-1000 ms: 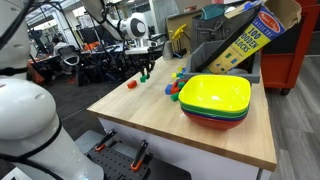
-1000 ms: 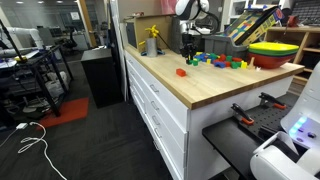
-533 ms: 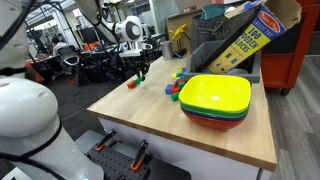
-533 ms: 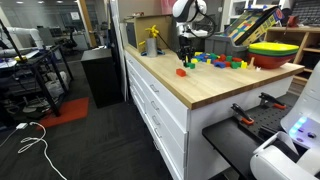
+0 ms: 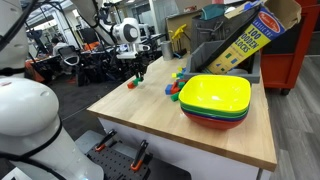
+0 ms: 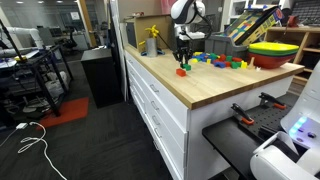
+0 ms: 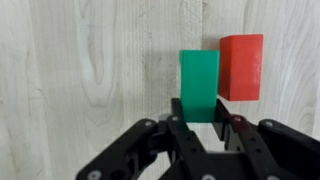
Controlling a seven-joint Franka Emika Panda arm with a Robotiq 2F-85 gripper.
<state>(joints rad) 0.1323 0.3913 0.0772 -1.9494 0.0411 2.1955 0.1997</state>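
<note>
Claw (image 7: 200,116) closed on a green block (image 7: 199,80), with one of the fingers (image 7: 176,112) pressed to each side of the block's near end in the wrist view. Grips only that near end, leaving most of the block jutting out past the fingertips, long side pointing away from the wrist. Beneath it, the pale wooden worktop (image 7: 90,60).

Just right of the green block in the wrist view, a red block (image 7: 241,67), shorter and squarer. Edges meeting in the picture, but impossible to tell whether touching or only lined up. Equally hard to tell from there whether the green block rests on the wood or hangs just above it.

In both exterior views, claw (image 5: 137,68) (image 6: 181,60) pointing straight down over the far end of the worktop (image 5: 200,140) (image 6: 200,88), close to its edge. In an exterior view, green block (image 5: 139,74) showing as a small patch between the fingers, with the red block (image 5: 131,84) lying on the wood just beside and below. Red block (image 6: 181,71) just beside the claw in an exterior view.

Well apart from these, nearer the middle of the worktop, a heap of coloured blocks (image 5: 177,86) (image 6: 220,62). Beyond that, a stack of bowls (image 5: 215,100) (image 6: 277,52), yellow on top, then green, then red. Behind the bowls, a tilted cardboard box (image 5: 250,40) printed with block pictures. White drawers (image 6: 155,100) along the front of the worktop.
</note>
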